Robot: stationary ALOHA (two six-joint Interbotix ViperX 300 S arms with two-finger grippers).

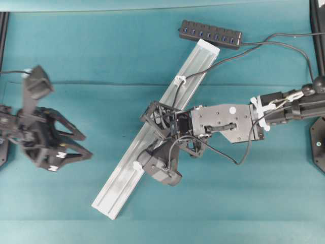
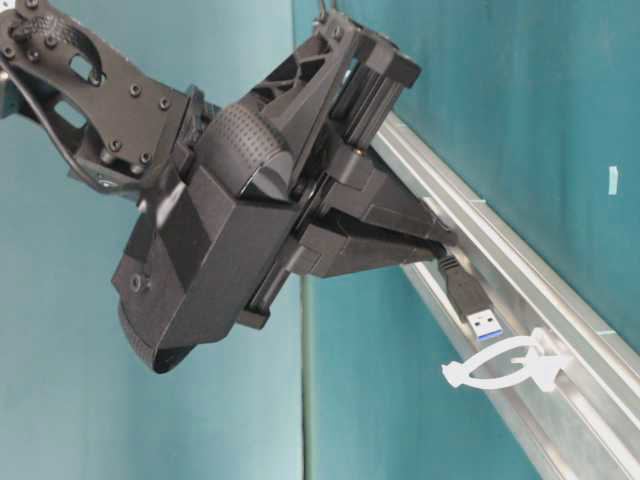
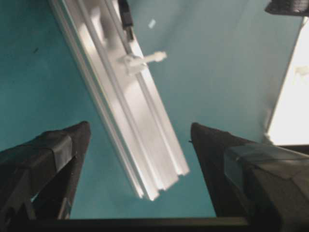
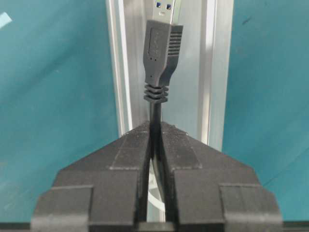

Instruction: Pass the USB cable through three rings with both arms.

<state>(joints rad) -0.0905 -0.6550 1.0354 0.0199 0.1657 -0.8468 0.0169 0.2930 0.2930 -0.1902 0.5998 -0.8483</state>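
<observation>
- Moving in the air at the left edge of the overhead view: left claw (image 1: 76,145), black open-frame type, released, fingers spread wide with nothing between them. Well apart from the rail. Its wrist view shows both fingers (image 3: 46,159) bare, with the near end of the rail and one white clip between them in the background.
- Desk (image 1: 101,61): teal cloth covering, one horizontal crease across the middle.
- Rail (image 1: 122,178): long silver aluminium channel, lying diagonally from lower left to upper right, flat on the desk.
- Rings: white translucent loop clips on the rail. Lower ring (image 1: 137,165) near the rail's lower-left part; the table-level view shows it (image 2: 505,368) just ahead of the plug, not yet entered. Upper ring (image 1: 180,80) toward the far end, with the cable running through or beside it; cannot tell which. A third ring is hidden under the right arm.
- USB cable (image 1: 238,53): dark grey, running from the hub down along the rail to the right claw. Plug (image 4: 163,46), metal-tipped with blue insert, sticks out beyond the fingertips over the rail's groove.
- Right claw (image 1: 158,147): clenched on the USB cable just behind the plug's strain relief, positioned over the middle of the rail.
- Hub (image 1: 209,34): black, multi-port, blue sockets, lying at the far end of the rail.
</observation>
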